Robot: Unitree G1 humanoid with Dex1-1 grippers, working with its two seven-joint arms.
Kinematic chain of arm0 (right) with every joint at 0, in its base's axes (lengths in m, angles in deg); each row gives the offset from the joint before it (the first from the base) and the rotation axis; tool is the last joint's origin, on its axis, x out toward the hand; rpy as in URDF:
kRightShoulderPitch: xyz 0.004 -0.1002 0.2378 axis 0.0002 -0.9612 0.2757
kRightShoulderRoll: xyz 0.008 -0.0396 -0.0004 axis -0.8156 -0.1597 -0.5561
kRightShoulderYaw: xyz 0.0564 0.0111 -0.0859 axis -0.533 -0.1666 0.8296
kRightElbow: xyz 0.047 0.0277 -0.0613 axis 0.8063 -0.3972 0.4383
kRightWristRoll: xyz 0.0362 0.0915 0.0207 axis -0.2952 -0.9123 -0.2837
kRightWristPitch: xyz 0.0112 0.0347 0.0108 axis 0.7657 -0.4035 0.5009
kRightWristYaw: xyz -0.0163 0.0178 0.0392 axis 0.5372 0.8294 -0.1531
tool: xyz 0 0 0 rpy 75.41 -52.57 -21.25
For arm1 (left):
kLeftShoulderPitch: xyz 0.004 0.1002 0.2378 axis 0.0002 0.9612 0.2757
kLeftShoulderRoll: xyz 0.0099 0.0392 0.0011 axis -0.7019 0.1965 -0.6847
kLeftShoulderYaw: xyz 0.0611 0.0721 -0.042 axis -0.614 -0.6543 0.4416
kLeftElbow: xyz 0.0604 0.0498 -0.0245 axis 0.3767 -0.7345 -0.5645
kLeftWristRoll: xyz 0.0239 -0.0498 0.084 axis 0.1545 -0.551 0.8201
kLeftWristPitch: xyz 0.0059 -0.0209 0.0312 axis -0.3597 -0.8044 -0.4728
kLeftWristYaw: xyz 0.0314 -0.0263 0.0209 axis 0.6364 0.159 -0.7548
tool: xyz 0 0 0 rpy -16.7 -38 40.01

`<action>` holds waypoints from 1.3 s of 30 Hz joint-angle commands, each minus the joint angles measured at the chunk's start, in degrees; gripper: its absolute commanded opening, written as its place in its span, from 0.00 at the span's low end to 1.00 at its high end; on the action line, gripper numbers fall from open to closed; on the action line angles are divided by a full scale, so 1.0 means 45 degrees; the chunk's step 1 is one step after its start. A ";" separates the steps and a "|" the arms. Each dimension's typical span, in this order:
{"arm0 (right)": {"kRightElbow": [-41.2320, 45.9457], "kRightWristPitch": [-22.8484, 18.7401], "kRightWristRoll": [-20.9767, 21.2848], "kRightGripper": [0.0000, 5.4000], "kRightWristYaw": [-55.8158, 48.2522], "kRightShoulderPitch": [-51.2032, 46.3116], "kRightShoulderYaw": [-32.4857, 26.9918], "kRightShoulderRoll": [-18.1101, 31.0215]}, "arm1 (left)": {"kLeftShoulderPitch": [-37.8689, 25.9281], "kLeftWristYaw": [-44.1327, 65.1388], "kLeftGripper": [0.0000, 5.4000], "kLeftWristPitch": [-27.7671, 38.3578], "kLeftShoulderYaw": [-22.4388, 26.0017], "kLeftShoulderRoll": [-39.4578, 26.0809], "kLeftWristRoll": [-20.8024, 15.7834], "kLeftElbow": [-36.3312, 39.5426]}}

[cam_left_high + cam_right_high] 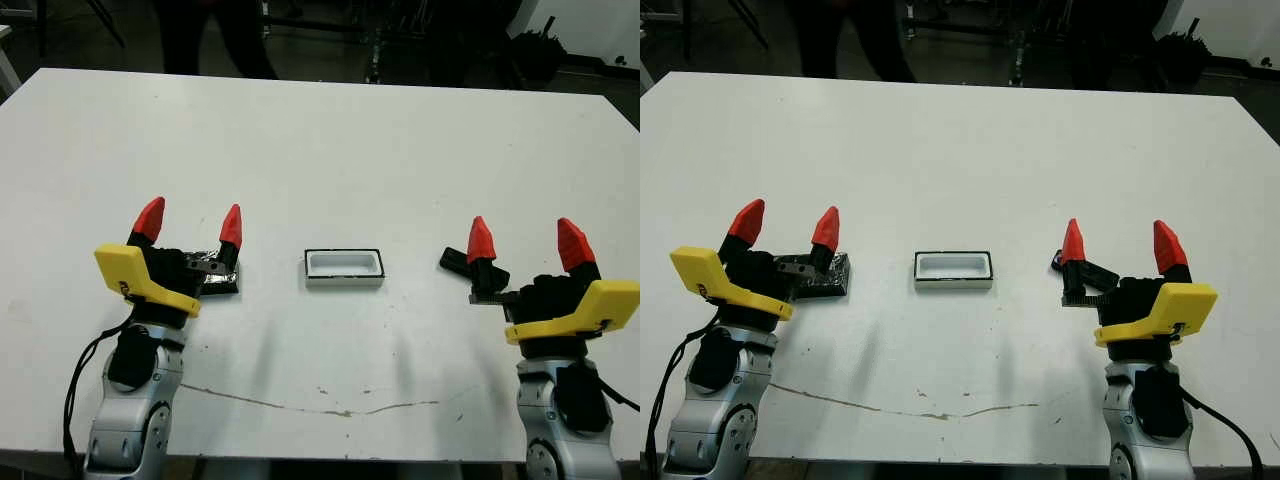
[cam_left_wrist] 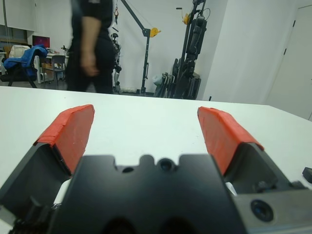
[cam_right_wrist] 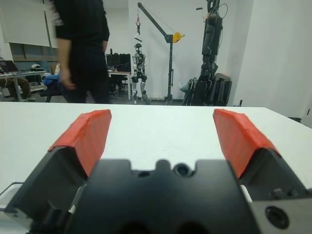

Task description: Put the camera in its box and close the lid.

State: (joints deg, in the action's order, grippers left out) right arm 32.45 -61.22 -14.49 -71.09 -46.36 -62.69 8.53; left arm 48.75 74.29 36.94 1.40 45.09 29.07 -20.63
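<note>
Three task pieces are lying in a rough row across the near part of the white table (image 1: 320, 140). The camera (image 1: 455, 260), a slim black bar, is sitting on the robot's right, partly hidden behind the inner finger of the right gripper (image 1: 524, 246); whether that finger is touching it cannot be told. The box (image 1: 345, 267), a shallow tray with white lining and a thin black rim, is resting uncovered at the middle, between the two arms and apart from both. The lid (image 1: 830, 276), black with a crinkled silvery top, is lying on the left, mostly covered by the left gripper (image 1: 190, 222), with its corner showing just beside that gripper's inner finger.

Both grippers are hovering with their red-tipped fingers spread wide and nothing is sitting between them: the left gripper is gaping over the lid, the right one is gaping beside the camera, and neither is gripping anything. Yellow wrist housings are showing on both arms.

Beyond the table's far edge a person (image 2: 90, 46) in dark clothing is standing among lab equipment.
</note>
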 commanded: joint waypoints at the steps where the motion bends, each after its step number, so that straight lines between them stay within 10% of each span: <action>1: -0.0088 -0.0194 -0.0082 1.00 -0.0060 -0.0073 -0.0032 0.0116 | -0.0013 -0.0001 1.00 -0.0050 0.0039 0.0041 -0.0081 -0.0086; 11: 0.0032 -0.0526 -0.0285 1.00 -0.0574 -0.0153 -0.0271 0.0664 | 0.0025 -0.0048 1.00 -0.0089 -0.0034 0.0023 -0.0078 -0.0057; 24: -0.2849 -0.3339 -0.3073 1.00 -0.5573 0.3644 -0.3245 0.7103 | 0.0127 -0.0178 1.00 -0.0195 -0.0096 0.0095 -0.0071 0.0039; 39: -0.9626 -0.4088 -0.1563 1.00 -1.2303 0.8754 0.0610 0.9924 | 0.0235 -0.0316 1.00 -0.0170 -0.0175 0.0214 0.0049 0.0093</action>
State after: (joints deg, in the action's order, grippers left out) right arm -10.15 -77.74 -22.31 -125.09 -8.53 -61.29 51.69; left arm 49.32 73.34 36.80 0.39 45.91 29.25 -20.34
